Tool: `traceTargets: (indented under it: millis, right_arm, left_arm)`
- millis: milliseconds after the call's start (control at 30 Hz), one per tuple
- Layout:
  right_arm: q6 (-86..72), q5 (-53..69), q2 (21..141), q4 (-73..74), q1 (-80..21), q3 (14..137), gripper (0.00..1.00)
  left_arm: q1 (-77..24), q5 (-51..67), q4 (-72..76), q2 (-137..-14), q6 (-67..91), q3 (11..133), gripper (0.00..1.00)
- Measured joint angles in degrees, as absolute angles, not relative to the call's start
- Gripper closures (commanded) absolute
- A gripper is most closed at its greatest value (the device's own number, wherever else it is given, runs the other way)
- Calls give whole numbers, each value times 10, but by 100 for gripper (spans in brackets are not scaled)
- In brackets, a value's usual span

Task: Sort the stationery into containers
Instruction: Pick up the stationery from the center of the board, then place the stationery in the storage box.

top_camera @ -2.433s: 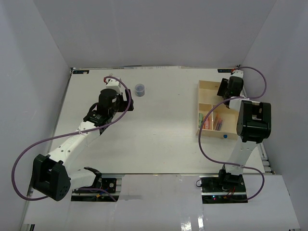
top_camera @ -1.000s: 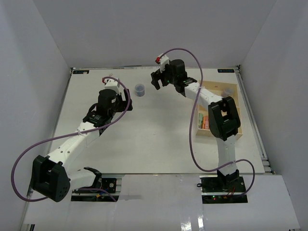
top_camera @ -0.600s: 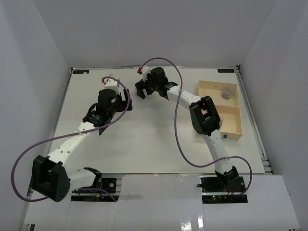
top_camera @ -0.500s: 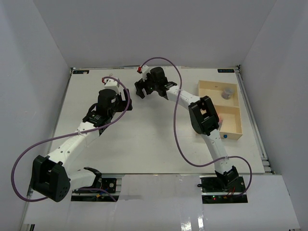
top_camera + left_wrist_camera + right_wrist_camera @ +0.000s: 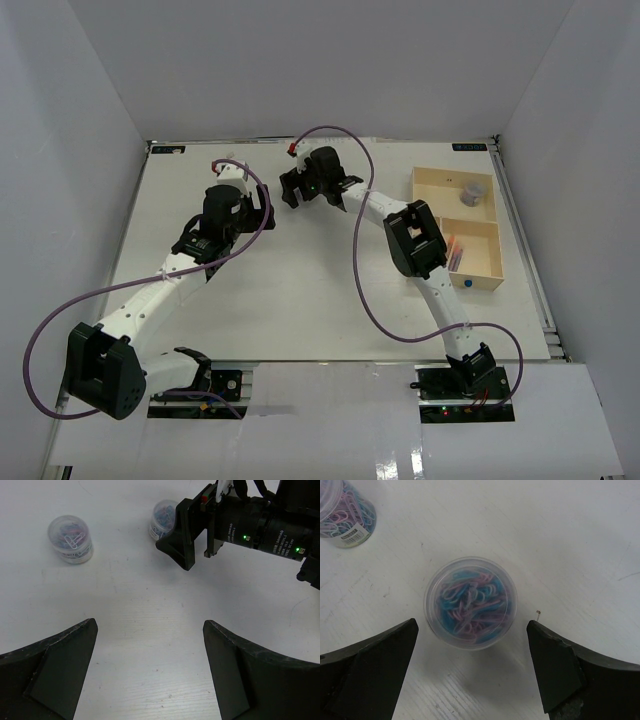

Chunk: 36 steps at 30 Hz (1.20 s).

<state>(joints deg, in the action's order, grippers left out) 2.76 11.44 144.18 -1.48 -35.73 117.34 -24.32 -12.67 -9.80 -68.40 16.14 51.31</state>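
Hovering above clip-filled pot [image 5: 470, 601], right gripper [image 5: 471, 626] gapes wide, jaws either side, nothing held. Left gripper [image 5: 149, 625] wide open too, empty over bench [image 5: 145, 592]. Second pot [image 5: 342, 510] nearby.

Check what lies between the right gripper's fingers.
A round pot of paper clips stands there, inside the open right gripper, gaps either side; right wrist view shows it.

The white worktop [image 5: 300, 310] is enclosed by plain pale walls [image 5: 330, 60] on three sides. A small dark label [image 5: 166, 149] sits at its far left corner. A tiny speck [image 5: 538, 612] lies on the surface.
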Motion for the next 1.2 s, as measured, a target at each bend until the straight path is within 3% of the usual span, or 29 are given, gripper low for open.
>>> traceTargets:
  millis: [133,367,400,600,800,1200]
  right_arm:
    - [20,111,1445,-28,-358,1173,1]
    - [16,106,1446,-58,-358,1174,30]
    - [17,106,1447,-61,-358,1174,38]
    - [17,101,1448,-69,-358,1173,55]
    - [16,84,1390,-107,-357,1075,60]
    - [35,20,996,-140,-291,747,61]
  left_arm:
    - [-243,-126,-98,-684,161,513,2]
    - [-243,-126,-98,-684,162,513,2]
    - [-243,-126,-98,-684,162,513,2]
    - [-243,-124,-98,-684,162,513,2]
    - [-243,-124,-98,-683,162,513,2]
    - [-243,-115,-98,-677,166,512,2]
